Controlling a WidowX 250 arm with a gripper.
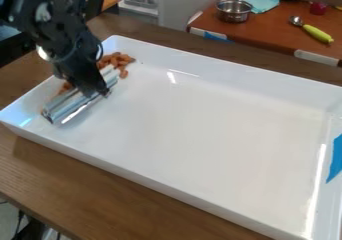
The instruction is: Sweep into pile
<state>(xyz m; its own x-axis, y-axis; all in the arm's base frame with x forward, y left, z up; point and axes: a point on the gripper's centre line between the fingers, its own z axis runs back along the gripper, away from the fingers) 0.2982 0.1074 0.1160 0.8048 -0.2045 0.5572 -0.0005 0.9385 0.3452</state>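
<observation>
Many bits: brown and small, near the left end of the tray, some beside the bar. They look light and hard, so they may roll off (like little beads).
Gripper: closed on the bar near its middle.
Bar: shiny metal, likely stiff, not heavy, and a bit slippery. The middle looks best to hold, so it won't tip.
Tray: smooth, so the bits should slide well.

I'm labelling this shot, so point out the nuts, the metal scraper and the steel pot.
Nuts [120, 60]: camera view, amid the main cluster.
Metal scraper [67, 105]: camera view, its shiny face.
Steel pot [234, 15]: camera view, its outer wall.
</observation>
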